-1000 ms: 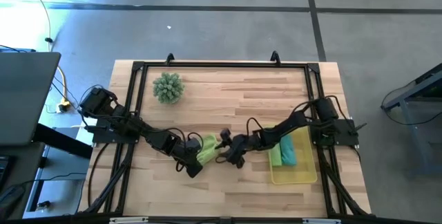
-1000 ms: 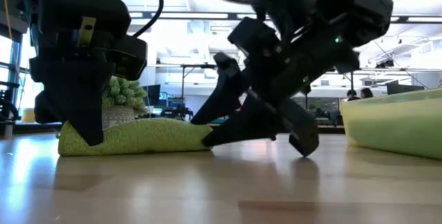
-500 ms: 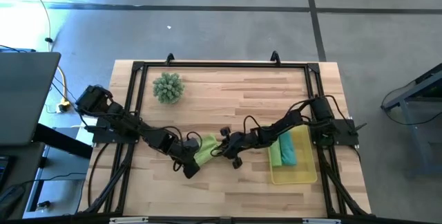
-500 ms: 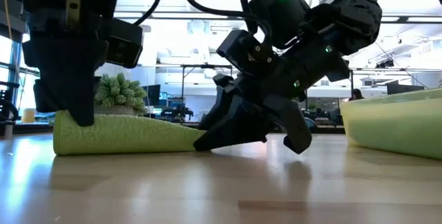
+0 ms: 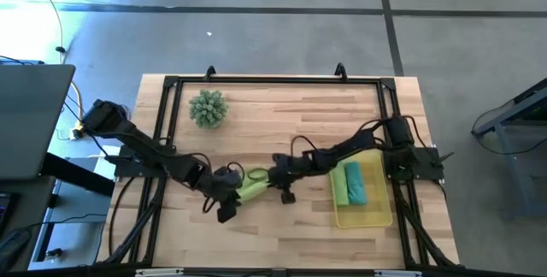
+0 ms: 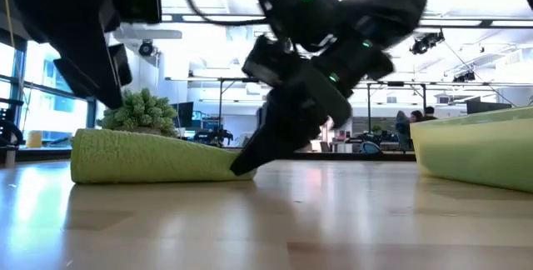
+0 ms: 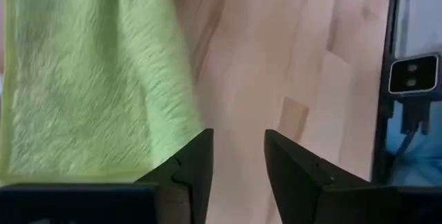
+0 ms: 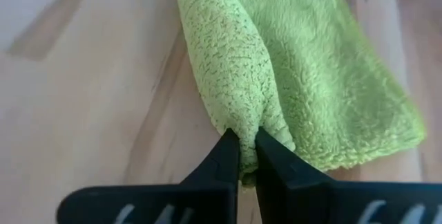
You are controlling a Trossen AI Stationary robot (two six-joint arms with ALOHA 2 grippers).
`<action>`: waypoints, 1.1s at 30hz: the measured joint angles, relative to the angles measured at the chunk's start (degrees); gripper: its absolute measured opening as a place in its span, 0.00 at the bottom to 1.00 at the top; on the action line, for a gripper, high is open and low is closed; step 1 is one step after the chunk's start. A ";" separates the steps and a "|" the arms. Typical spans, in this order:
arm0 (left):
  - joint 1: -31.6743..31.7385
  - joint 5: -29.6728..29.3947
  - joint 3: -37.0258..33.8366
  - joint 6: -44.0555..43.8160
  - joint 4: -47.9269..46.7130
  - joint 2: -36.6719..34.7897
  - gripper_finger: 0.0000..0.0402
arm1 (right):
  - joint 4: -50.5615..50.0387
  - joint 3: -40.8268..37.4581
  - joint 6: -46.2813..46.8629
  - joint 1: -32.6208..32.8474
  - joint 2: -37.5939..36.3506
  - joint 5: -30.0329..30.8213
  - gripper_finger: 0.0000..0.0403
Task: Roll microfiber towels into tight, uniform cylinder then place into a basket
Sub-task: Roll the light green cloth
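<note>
Hidden and cut off

High view: the arms cover most of the lime towel (image 5: 245,185), and the basket (image 5: 376,217) towels are small but easy to make out. Low view crops the basket (image 6: 483,149) at the edge; the towel half-hides the spiky ball (image 6: 140,112). Left wrist view crops the towel (image 7: 83,79).

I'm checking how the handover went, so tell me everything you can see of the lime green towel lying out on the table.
The lime green towel is a fuzzy microfiber cloth, loosely folded rather than rolled, lying low on the wooden table near its middle. The right end effector is shut on a pinched fold at one edge. The left end effector stands open beside the other end, gripping nothing. It lies apart from the yellow basket.
</note>
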 joint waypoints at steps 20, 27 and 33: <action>-7.78 -22.03 0.12 14.83 1.24 13.90 0.30 | -23.15 13.56 16.91 -7.38 0.57 -20.43 0.02; -7.78 -22.46 0.34 9.05 1.15 16.46 0.30 | -24.38 13.58 3.86 -6.73 -0.89 -20.08 0.17; -7.64 -19.49 0.35 2.29 1.27 16.38 0.30 | -34.79 15.40 -7.91 -6.64 -5.95 -19.93 0.34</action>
